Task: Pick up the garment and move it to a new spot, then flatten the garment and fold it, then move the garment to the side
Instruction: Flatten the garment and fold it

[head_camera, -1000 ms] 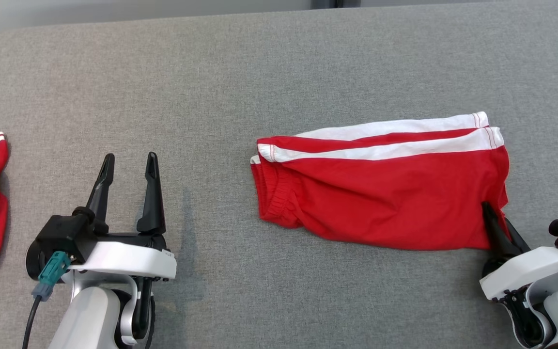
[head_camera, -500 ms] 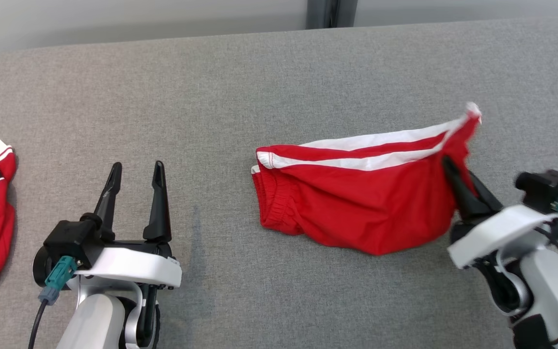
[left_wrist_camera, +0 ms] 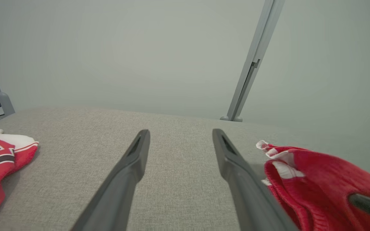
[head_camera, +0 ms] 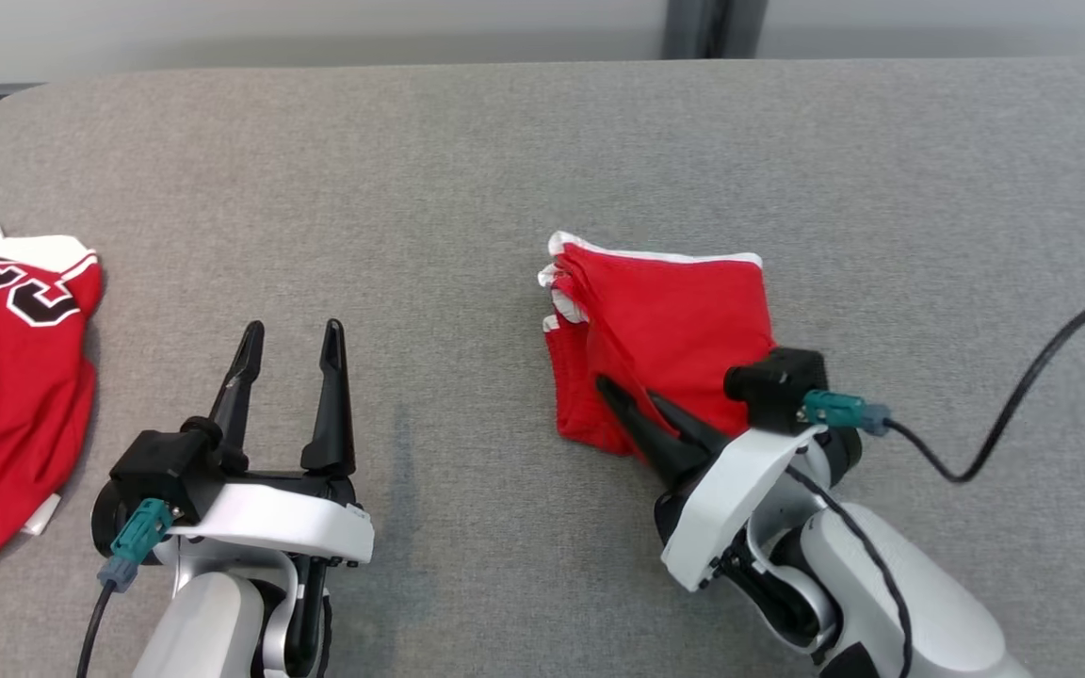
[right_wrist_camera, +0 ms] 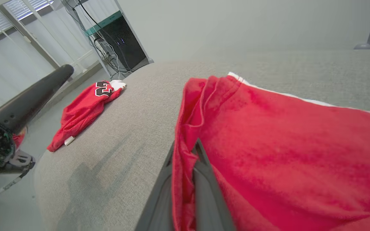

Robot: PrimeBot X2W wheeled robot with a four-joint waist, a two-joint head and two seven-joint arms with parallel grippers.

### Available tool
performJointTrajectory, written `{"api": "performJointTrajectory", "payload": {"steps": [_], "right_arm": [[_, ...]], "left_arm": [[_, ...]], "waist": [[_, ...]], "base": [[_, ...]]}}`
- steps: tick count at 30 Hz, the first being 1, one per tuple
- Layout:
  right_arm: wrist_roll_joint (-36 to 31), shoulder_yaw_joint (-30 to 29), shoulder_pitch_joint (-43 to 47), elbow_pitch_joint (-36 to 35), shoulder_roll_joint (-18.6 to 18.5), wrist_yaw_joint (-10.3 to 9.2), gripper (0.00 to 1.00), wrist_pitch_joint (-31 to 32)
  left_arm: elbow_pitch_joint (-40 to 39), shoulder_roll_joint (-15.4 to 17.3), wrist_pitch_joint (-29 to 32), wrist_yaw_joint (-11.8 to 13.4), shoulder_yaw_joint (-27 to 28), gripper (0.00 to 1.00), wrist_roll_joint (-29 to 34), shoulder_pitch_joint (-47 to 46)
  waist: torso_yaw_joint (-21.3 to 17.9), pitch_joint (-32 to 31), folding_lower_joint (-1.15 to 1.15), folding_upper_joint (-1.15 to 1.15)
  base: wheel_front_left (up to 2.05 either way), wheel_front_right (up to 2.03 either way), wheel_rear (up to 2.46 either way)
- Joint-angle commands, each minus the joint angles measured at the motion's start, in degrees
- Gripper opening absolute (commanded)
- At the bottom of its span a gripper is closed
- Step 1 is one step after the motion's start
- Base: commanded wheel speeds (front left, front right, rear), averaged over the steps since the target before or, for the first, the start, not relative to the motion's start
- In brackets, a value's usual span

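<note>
Garment [head_camera: 670, 325]: red shorts with white trim, doubled over into a compact, roughly square bundle. Location: on the grey fabric-covered desk [head_camera: 429, 179], right of centre in the head view, well apart from the other clothing. White edging shows along the far edge and at the layered left corner. It also appears at the right edge of the left wrist view [left_wrist_camera: 320, 179].

Right jaws: closed tight on a fold of the garment at its near-left edge; red cloth is pinched between the two dark fingers [right_wrist_camera: 204, 195], which angle up and to the left in the head view [head_camera: 641, 419]. A black cable [head_camera: 1004, 419] trails from this wrist to the right.

Left jaws: spread wide, holding nothing, fingers [head_camera: 331, 395] over bare desk at the lower left, pointing away from the robot.

Second item: red jersey [head_camera: 6, 405] with black-and-white lettering, crumpled at the desk's left edge.

Background: grey post [left_wrist_camera: 252, 64] behind the desk.
</note>
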Motion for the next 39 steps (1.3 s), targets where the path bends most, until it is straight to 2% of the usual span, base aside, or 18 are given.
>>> {"api": "performJointTrajectory", "payload": {"steps": [1,4,5,7,14,19,22,31,35,39], "right_arm": [[0.0,1.0,-0.6,1.8,0.0,0.03,0.00,-0.6],[-0.1,2.5,-1.4,4.2,0.4,0.03,0.00,-2.2],[-0.5,2.9,-1.6,4.6,0.3,0.03,0.36,-3.2],[-2.3,2.7,-1.8,5.4,-0.2,0.03,1.00,-5.9],[-3.6,1.4,0.0,2.0,-1.4,0.03,1.00,-13.7],[-4.8,-3.9,2.4,-1.5,-2.6,0.03,1.00,-15.6],[-6.5,-10.3,4.9,-3.5,-3.3,0.03,1.00,-16.2],[-13.0,-28.6,14.1,-8.6,-4.0,0.03,1.00,-15.4],[-15.6,-33.1,18.0,-11.4,-3.2,0.03,1.00,-13.0],[-17.1,-34.7,21.3,-14.0,-2.4,0.03,1.00,-10.8]], "left_arm": [[0.2,-0.1,-0.4,-0.1,-0.1,1.00,-0.1,-0.7],[0.9,-0.2,-0.5,-0.3,-0.3,1.00,-0.4,-0.6],[1.0,-0.3,-0.6,-0.3,-0.4,1.00,-0.5,-0.7],[1.3,-0.3,-0.7,-0.3,-0.3,1.00,-0.5,-0.6],[2.1,0.4,-1.0,0.0,-0.1,1.00,-0.5,0.3],[2.0,0.9,-1.0,0.4,0.2,1.00,-0.3,0.9],[1.7,1.4,-0.9,0.7,0.3,1.00,-0.2,1.2],[-0.2,3.2,-0.1,2.1,0.9,1.00,0.1,4.0],[-1.1,4.2,0.5,2.9,1.3,1.00,0.0,6.5],[-1.6,5.3,0.1,3.1,2.4,1.00,-0.6,9.0]], "waist": [[0.9,0.5,0.00,0.00],[1.3,0.7,0.00,0.00],[1.4,0.8,0.00,0.00],[1.3,0.6,0.00,0.00],[0.0,-1.0,0.00,0.00],[-1.0,-2.1,0.00,0.00],[-1.7,-2.9,0.00,0.00],[-3.4,-5.5,0.00,0.00],[-3.9,-7.1,0.00,0.00],[-3.9,-8.8,0.00,0.00]], "base": [[0.00,0.00,0.00],[0.00,0.00,0.00],[0.00,0.00,0.00],[0.00,0.00,0.00],[0.00,0.00,0.00],[0.00,0.00,0.00],[0.00,0.00,0.00],[0.00,0.00,0.00],[0.00,0.00,0.00],[0.00,0.00,0.00]]}}
